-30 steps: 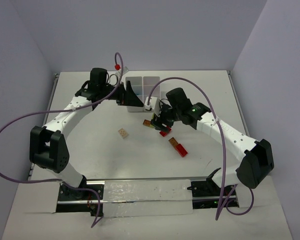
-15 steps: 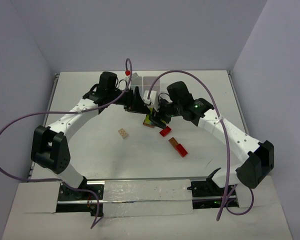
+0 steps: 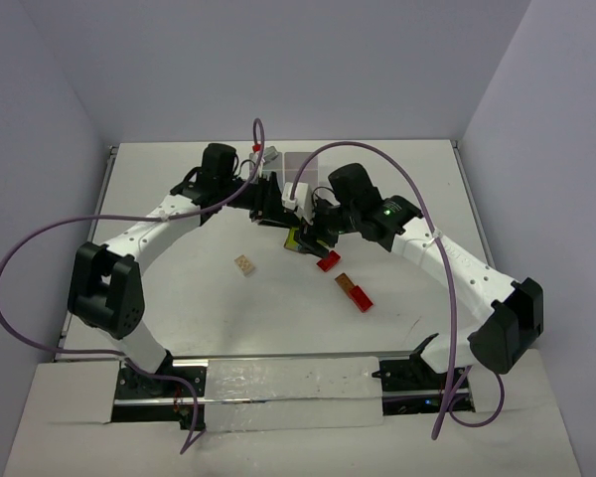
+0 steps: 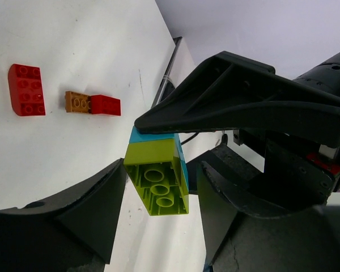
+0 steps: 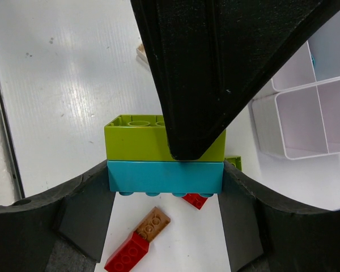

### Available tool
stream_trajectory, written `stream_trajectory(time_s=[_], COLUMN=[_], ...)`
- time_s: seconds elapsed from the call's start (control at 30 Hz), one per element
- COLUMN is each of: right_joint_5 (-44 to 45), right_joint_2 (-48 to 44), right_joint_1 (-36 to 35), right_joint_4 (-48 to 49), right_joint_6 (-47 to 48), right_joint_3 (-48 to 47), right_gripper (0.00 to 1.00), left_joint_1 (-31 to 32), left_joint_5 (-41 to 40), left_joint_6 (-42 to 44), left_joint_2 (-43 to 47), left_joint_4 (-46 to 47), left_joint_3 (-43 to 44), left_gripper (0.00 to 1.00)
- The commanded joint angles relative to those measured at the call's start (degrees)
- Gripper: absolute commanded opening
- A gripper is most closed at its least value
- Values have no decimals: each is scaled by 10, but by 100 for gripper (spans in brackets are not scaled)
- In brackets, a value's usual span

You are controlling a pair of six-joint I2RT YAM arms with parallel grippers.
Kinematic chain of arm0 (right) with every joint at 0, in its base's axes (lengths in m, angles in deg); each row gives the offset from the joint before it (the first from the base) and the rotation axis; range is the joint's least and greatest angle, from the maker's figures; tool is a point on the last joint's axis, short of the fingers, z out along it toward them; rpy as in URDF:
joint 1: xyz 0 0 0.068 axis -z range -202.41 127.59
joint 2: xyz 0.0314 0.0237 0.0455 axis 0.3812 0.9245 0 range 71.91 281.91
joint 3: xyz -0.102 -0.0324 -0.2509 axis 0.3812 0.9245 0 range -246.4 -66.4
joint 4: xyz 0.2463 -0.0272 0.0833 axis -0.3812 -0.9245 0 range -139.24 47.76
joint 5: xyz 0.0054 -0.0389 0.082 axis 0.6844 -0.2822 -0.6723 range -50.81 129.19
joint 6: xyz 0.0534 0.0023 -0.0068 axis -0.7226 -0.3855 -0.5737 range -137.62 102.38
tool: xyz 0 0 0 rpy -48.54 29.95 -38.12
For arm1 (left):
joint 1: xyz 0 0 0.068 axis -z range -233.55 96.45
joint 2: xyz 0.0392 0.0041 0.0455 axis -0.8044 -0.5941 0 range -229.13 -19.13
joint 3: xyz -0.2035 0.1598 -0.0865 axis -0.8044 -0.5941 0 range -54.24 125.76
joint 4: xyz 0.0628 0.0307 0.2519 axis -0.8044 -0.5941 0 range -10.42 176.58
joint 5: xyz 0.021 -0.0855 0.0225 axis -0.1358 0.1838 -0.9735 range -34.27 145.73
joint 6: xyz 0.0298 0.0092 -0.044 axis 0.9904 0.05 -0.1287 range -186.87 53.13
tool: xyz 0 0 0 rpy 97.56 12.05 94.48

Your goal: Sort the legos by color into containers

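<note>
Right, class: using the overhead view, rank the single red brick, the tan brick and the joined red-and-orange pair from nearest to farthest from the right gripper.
1. Red brick: just below the right gripper, towards the arm bases.
2 and 3. Tan brick, out to the left, and red-and-orange pair, lower right: both clearly farther, but too close to call between them.

Readable text: none in any of the 3 views.
Lime and cyan stacked plastic studded bricks (image 4: 157,175): studs and hollow underside seen close up, no legible mark.
Labels, brands, numbers, signs: none can be made out.
</note>
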Motion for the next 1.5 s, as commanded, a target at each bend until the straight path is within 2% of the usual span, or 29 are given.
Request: stream_trajectory(time_s=[0.0,0.2,0.3,0.33,0.43,0.57,0.6,0.77,0.93,1.23,1.3,1.37,1.4,1.43,1.47], right_joint_5=[5,7,8,8,10,11,13,23,27,25,26,29,32,36,38], right_joint_2=[-3,-3,-3,-3,-2,-2,-2,-11,-19,-27,-29,-29,-28,-25,-25], right_joint_1=[-8,-8,-8,-8,-9,-8,-8,-7,-3,13,21,26,34,41,45], right_joint_4=[13,13,15,15,15,17,17,18,18,15,19,23,31,39,42], right_joint_6=[-7,-6,-6,-7,-7,-8,-8,-3,-1,-1,-4,-12,-17,-32,-45], right_joint_3=[-32,-29,-29,-30,-33,-32,-31,-11,9,21,27,32,35,36,36], right_gripper=[17,17,16,16,16,15,14,13,13,12,12,12,12,12,12], left_joint_1=[5,5,5,5,5,4,3,-25,-61,-98,-104,-102,-96,-88,-84], left_joint_5=[27,27,26,27,29,38,41,50,48,32,-26,-117,-173,-276,-336], left_joint_6=[-29,-31,-33,-33,-33,-34,-36,-55,-42,28,89,149,166,194,222], left_joint_2=[-7,-9,-10,-12,-13,-14,-14,4,15,20,27,47,79,113,124], left_joint_4=[35,36,38,37,36,38,39,76,75,26,0,-5,36,100,132], left_joint_3=[18,16,14,13,12,7,4,-15,-5,20,33,25,9,-32,-53], left_gripper=[62,56,48,43,37,17,2,0,0,0,0,0,0,0,0])
